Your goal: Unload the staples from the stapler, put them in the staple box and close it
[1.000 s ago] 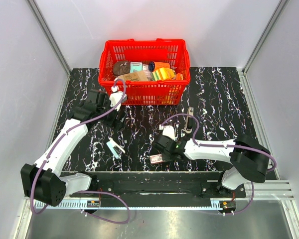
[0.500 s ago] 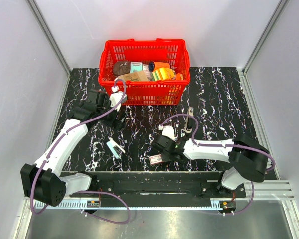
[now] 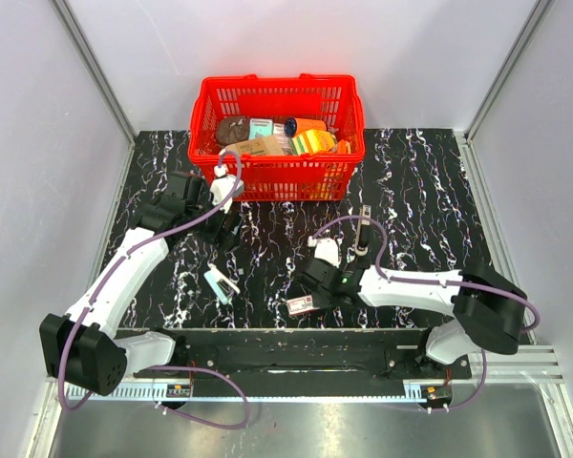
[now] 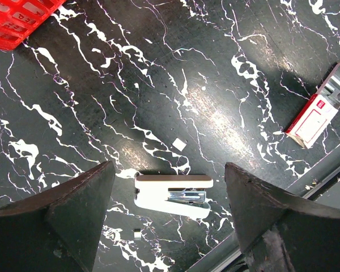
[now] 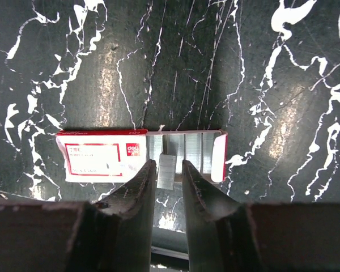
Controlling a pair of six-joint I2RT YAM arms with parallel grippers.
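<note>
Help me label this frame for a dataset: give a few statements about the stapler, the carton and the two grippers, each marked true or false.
1. The stapler lies on the table, held by neither gripper. True.
2. The left gripper is shut. False: its jaws stand wide apart above the stapler.
3. The carton is closed. False: it is slid open and staple rows show.
4. The right gripper is over the carton. True.
</note>
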